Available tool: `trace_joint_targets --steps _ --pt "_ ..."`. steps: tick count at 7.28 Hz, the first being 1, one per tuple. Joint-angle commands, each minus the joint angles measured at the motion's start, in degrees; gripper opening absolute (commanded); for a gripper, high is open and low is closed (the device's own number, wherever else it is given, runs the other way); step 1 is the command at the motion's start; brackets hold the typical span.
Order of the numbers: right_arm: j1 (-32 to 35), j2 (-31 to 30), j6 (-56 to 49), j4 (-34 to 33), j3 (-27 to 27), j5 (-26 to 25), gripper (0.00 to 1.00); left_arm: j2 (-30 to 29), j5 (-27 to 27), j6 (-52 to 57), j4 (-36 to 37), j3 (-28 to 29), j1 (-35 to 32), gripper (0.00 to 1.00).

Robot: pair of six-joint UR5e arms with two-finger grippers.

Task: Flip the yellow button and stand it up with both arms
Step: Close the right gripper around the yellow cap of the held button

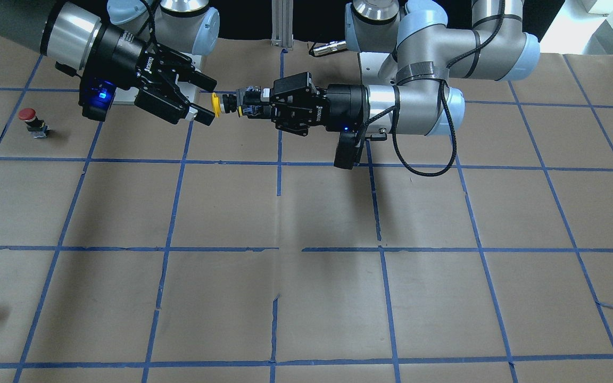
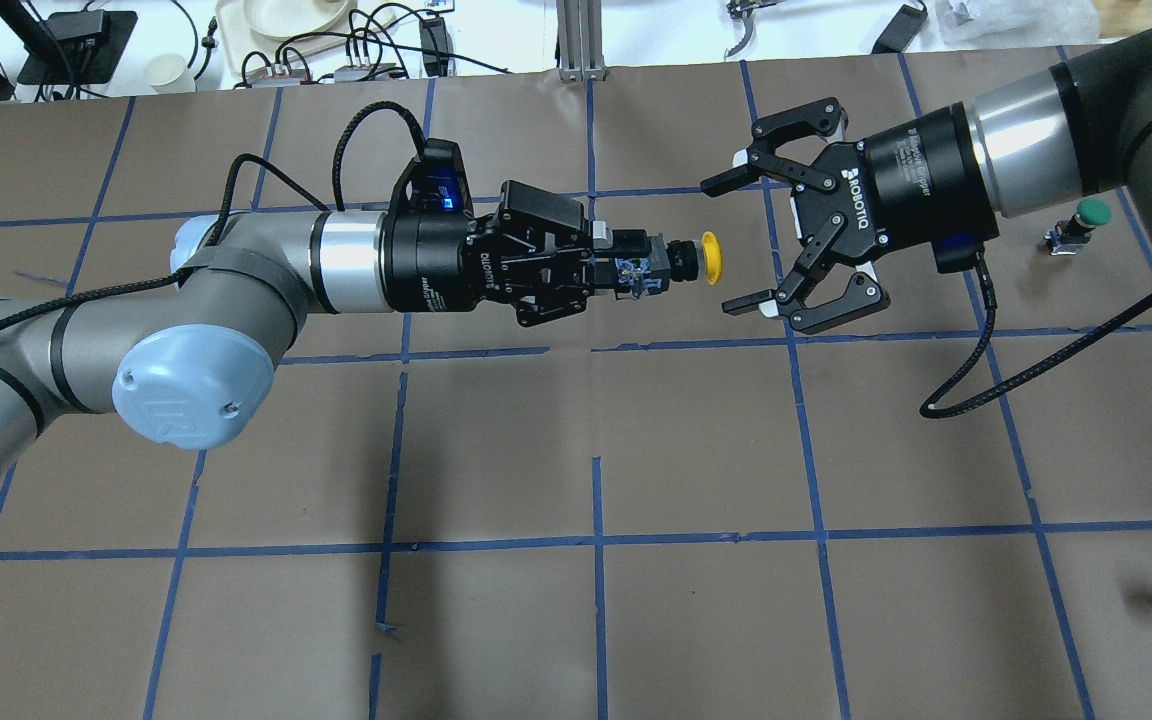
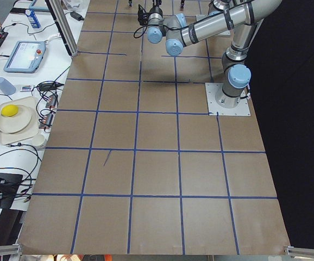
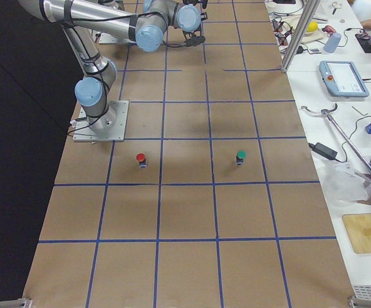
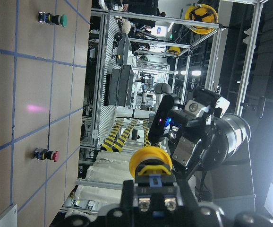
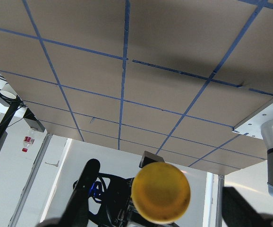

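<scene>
We see the left black two-finger gripper [image 2: 626, 272] clamped on the blocky base of the small yellow-capped black push-button [image 2: 708, 258], held sideways above the brown blue-taped table [image 2: 696, 450], cap facing the right black two-finger gripper [image 2: 728, 245], whose jaws are spread wide, near but not touching

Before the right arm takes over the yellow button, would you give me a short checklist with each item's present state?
1. Left gripper shut on the yellow button at its base: ok.
2. Right gripper open: ok.
3. Cap centred between the right fingers: ok.
4. Right fingers beside the black body: not ok, only level with the cap.
5. Button held off the table: ok.
</scene>
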Motion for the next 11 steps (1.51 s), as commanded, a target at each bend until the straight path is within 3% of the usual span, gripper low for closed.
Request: trace_joint_targets --steps 1,3,10,11 --pt "0.05 0.04 0.05 0.09 0.03 0.05 0.99 1.08 -0.07 -0.07 -0.24 -0.12 0.25 0.08" --pt "0.14 -0.14 0.14 0.09 0.03 -0.04 0.93 0.39 0.02 0.27 -0.24 -0.21 0.17 0.08" --pt "1.54 0.13 0.75 0.53 -0.06 -0.92 0.93 1.88 -0.07 0.01 0.11 -2.32 0.08 0.09" --pt "1.54 0.04 0.75 0.62 0.02 -0.92 0.89 2.14 -0.07 -0.16 0.11 -2.32 0.08 0.1"
